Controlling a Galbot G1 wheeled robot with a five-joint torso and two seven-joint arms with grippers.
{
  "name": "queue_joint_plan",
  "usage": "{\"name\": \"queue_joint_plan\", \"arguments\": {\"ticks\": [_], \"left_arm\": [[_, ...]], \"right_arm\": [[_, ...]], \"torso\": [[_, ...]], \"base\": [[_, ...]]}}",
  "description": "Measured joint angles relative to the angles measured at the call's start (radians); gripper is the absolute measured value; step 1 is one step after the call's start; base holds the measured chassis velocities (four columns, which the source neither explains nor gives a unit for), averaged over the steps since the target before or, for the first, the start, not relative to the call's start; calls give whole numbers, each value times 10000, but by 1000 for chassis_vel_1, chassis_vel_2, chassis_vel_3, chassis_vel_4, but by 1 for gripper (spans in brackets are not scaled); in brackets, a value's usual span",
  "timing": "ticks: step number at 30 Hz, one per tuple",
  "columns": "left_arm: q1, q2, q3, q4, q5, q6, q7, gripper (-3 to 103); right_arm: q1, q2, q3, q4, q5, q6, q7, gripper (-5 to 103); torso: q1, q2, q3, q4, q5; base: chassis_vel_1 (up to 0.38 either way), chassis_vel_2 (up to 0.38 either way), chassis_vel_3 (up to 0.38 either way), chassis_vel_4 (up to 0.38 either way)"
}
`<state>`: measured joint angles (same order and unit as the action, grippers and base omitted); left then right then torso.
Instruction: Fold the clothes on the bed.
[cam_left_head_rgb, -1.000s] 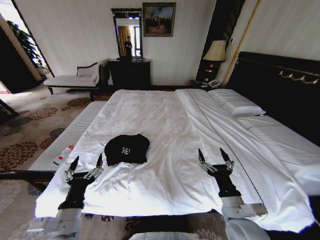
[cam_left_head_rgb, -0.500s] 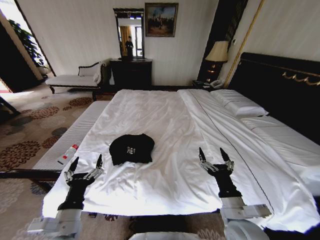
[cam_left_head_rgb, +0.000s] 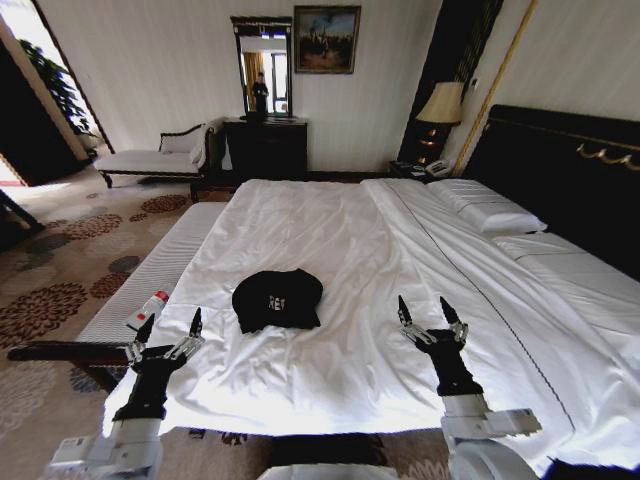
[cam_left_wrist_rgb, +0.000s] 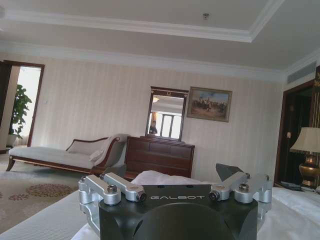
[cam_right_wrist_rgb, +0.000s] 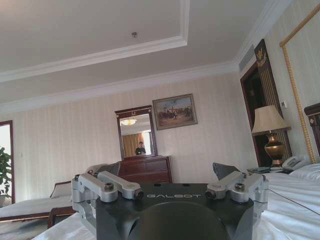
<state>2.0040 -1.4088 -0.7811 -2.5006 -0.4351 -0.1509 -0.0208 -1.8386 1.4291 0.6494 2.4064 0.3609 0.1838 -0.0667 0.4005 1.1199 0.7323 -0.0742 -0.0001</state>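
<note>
Clothes (cam_left_head_rgb: 277, 300) untouched; tools (cam_left_head_rgb: 168, 330) agape.

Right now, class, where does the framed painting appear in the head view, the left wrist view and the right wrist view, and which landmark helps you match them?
Head view: the framed painting hangs near the picture's top edge, just right of centre.
Left wrist view: the painting sits between the mirror and the lamp.
Right wrist view: the painting again sits between mirror and lamp.
Shared landmark: the mirror directly beside the painting.
</note>
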Motion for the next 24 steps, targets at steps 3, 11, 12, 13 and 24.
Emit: {"name": "queue_joint_plan", "arguments": {"ticks": [3,11,12,13,24], "left_arm": [[-26,41,-22,0,1,0,0,100],[-64,126,-41,3,1,21,0,100],[-75,138,-38,5,4,28,0,100],[-85,151,-36,6,8,34,0,100],[-135,251,-37,6,7,51,-8,100]], "right_arm": [[21,0,-18,-16,-2,0,4,100],[28,-10,-24,-94,-23,60,74,100],[41,-14,-33,-115,-22,116,128,100],[54,-20,-34,-133,-22,151,158,100],[68,-56,43,-213,-50,192,104,100]], "torso": [[0,1,0,-1,0],[0,0,0,-1,-1],[0,0,0,-1,0],[0,0,0,-1,0],[-1,0,0,-1,2]], "base": [[62,92,-62,-95],[62,98,-54,-103],[51,92,-40,-111],[51,92,-58,-111],[14,25,-6,-25]]}}
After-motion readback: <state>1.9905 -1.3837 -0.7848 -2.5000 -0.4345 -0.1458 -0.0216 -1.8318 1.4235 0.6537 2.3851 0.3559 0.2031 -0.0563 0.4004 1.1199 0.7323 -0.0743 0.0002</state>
